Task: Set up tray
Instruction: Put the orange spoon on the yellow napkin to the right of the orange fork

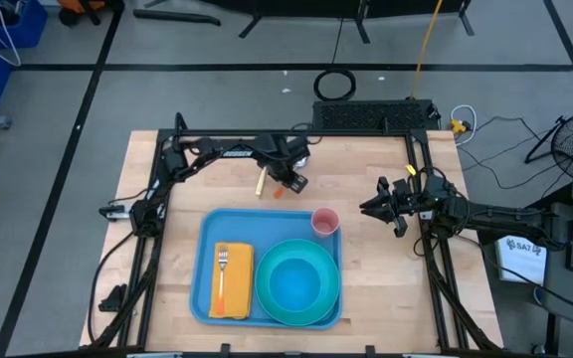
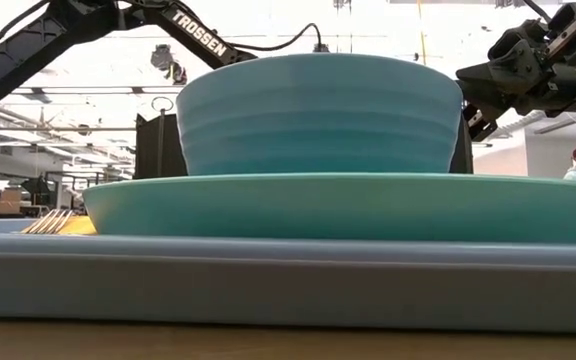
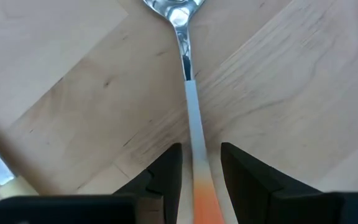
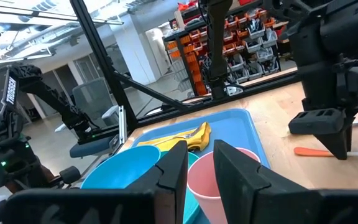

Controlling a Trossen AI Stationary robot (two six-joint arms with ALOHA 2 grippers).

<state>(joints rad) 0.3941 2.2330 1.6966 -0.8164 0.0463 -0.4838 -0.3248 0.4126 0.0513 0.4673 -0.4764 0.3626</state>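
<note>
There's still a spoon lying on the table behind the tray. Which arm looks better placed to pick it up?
Probably the left. Its gripper is right over the spoon, open fingers either side of the handle. The right gripper hangs off to the tray's other side, near the pink cup, farther from the spoon.

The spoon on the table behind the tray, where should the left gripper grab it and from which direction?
Probably from straight above, on the orange handle end of the spoon. It lies flat on the wooden table, and the left gripper already has an open finger on each side of that narrow handle.
</note>
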